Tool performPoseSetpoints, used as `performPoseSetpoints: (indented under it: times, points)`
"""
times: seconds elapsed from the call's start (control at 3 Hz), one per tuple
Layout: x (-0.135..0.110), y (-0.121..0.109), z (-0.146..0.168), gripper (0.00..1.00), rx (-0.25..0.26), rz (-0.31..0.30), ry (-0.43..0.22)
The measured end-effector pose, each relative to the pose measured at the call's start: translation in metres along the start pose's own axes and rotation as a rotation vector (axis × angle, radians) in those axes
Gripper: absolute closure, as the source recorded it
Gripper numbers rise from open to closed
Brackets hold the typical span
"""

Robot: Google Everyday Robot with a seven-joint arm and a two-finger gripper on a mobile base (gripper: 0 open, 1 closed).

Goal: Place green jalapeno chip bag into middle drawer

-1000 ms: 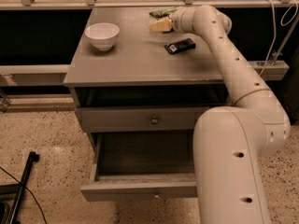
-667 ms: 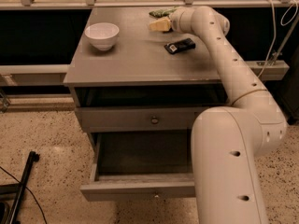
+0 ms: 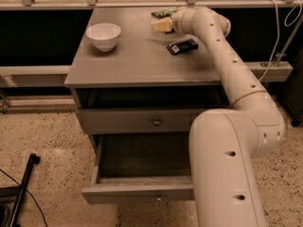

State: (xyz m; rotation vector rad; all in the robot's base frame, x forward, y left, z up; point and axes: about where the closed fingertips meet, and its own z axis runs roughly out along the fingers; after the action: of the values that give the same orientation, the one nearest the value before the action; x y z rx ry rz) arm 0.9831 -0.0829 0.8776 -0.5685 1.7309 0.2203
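— At the right of our view, the white arm point(image 3: 227, 174) looms largest. It hides the right side of the grey cabinet point(image 3: 137, 65), and its lower part is cut off at the bottom edge.

— We count two drawers. The middle drawer point(image 3: 137, 192) stands pulled out, and we see its dark inside only on the left, since the rest sits behind the arm. The upper drawer front point(image 3: 123, 121) is closed.

— On the cabinet top we count one white bowl point(image 3: 103, 35), one green chip bag point(image 3: 164, 13) and one dark packet point(image 3: 182, 47).

— The green chip bag lies at the far edge of the top, well apart from the drawer. It is partly hidden by the gripper point(image 3: 160, 25) just in front of it.

— Is the gripper clamped on it, or loose?

— We cannot tell.
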Motion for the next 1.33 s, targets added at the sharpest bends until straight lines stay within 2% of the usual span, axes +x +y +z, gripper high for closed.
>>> performPoseSetpoints:
  times: [0.33,1.33]
  points:
    - [0.0087,-0.0056,0.0033,0.21,0.016,-0.004,0.019]
    - [0.0164,-0.0138,0.0040,0.91,0.031,-0.019,0.034]
